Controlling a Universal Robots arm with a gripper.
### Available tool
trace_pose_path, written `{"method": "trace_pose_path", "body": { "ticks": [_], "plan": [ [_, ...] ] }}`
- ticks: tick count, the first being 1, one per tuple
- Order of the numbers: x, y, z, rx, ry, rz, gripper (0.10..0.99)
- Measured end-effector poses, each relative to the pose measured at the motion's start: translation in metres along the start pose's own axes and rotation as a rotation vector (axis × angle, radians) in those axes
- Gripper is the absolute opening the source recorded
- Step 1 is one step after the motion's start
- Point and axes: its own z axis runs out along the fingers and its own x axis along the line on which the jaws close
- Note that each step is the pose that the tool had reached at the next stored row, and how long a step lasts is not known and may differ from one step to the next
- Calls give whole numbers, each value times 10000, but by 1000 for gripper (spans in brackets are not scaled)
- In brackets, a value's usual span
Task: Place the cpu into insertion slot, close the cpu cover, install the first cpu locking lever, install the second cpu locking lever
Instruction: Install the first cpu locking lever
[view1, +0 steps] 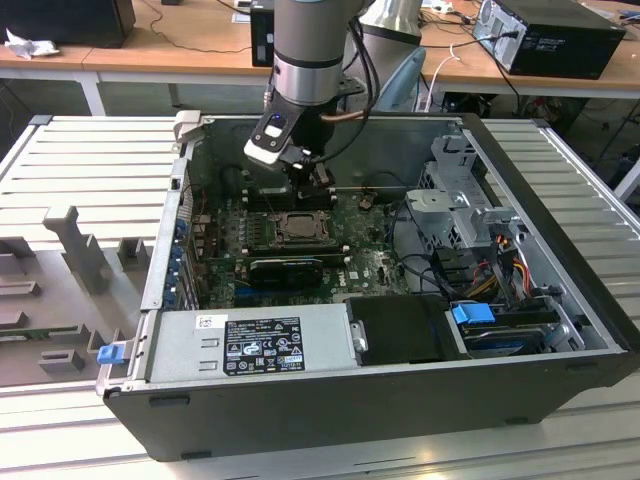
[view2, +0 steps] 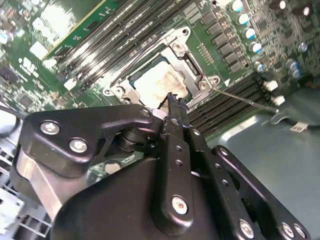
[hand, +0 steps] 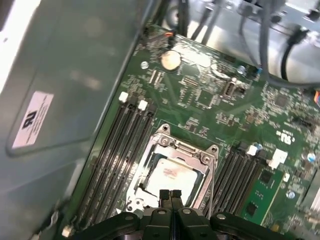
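1. My claw (hand: 170, 194) is closed. In both wrist views the two fingertips are pressed flat together with nothing between them.
2. In the exterior view I'm reaching down into the open computer case (view1: 330, 400), hanging right over the insertion slot (view1: 297, 228) on the green motherboard (hand: 200, 100).
3. The cpu (hand: 172, 176) is already sitting in the slot, lying flat. Its silvery top has a smudgy patch in the middle.
4. The cpu cover (hand: 165, 141) is down over it. The metal frame runs all the way round the chip, and the chip shows through the square window.
5. In the first wrist view my fingertips sit at one edge of that frame, just beside the chip. I can't tell if I'm actually touching the metal or just hovering over it.
6. In the second wrist view a thin lever rod (view2: 245, 100) sticks out from one corner of the cover, slanting away past the end of the memory slots (hand: 117, 150). I can't tell whether it's hooked under anything.
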Motion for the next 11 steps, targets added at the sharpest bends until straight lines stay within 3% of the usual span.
{"method": "trace_pose_path", "body": {
  "ticks": [11],
  "plan": [
    [0, 0, 1, 59, 9, -2348, 106]
  ]
}}
